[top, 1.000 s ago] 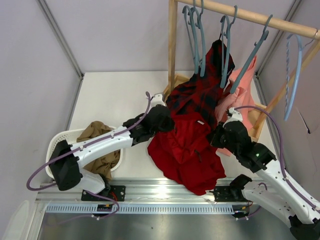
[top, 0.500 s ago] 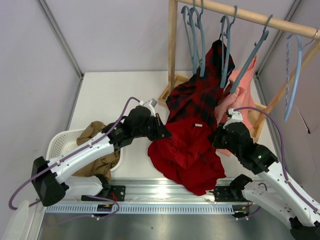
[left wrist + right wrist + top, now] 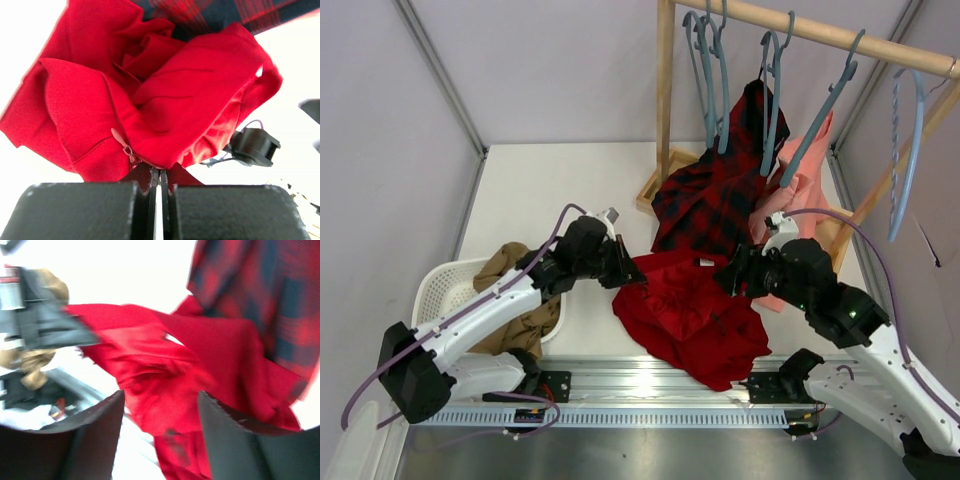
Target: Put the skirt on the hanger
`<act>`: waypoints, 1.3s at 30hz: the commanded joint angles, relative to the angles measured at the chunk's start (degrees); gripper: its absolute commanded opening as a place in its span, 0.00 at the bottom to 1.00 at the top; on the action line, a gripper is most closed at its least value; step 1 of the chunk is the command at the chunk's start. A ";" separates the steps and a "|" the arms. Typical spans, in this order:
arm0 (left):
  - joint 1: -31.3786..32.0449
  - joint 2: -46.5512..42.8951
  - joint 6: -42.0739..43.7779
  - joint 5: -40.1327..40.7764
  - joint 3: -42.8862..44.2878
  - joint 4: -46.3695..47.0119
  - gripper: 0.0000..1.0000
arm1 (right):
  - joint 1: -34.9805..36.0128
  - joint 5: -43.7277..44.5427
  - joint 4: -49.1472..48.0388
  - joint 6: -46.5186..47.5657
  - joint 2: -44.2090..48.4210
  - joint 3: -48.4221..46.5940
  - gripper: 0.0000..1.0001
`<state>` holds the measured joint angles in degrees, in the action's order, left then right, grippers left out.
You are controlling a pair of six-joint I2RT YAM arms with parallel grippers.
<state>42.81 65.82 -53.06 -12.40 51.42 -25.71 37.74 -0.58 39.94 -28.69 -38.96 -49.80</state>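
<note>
The task is judged to be at an early stage. The skirt (image 3: 685,310) is seen crumpled on the desk (image 3: 550,190) near its front edge, just below the red-and-black plaid garment (image 3: 715,190), and is not on any hanger. In the overhead view the left hand (image 3: 623,272) is placed at the skirt's left edge. In the left wrist view its fingers (image 3: 85,210) are pressed together with a fold of red cloth pinched between them, close to the zip pull (image 3: 120,140). One side of the garment is therefore taken to be gripped.

The right hand (image 3: 732,277) is held at the skirt's right edge. In its own view it is spread wide and nothing is held in it, with red cloth lying beyond the fingertips.

The hanger (image 3: 708,90) is hung on the wooden rail (image 3: 820,35), well apart from the skirt and untouched.

A second grip, a lift, and the fitting of the waist onto the hanger are judged to be left.
</note>
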 commanded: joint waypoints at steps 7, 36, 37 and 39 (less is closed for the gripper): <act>-4.83 -4.12 4.89 -0.69 -3.34 -0.48 0.00 | 17.87 3.53 -8.38 -0.23 -10.15 -14.35 0.69; -5.45 -7.20 6.74 0.80 -6.68 0.31 0.00 | 1.74 31.36 7.34 16.29 -55.97 -89.50 0.75; -5.45 -7.11 6.57 0.72 -6.94 0.31 0.00 | 1.38 30.91 7.08 16.56 -55.96 -89.51 0.75; -5.45 -6.94 6.48 0.71 -7.30 0.66 0.00 | 0.94 30.72 6.55 17.43 -55.87 -89.42 0.76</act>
<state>37.85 59.37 -47.46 -11.60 44.88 -26.09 38.83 31.05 48.12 -14.00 -97.27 -138.10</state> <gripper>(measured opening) 0.008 0.758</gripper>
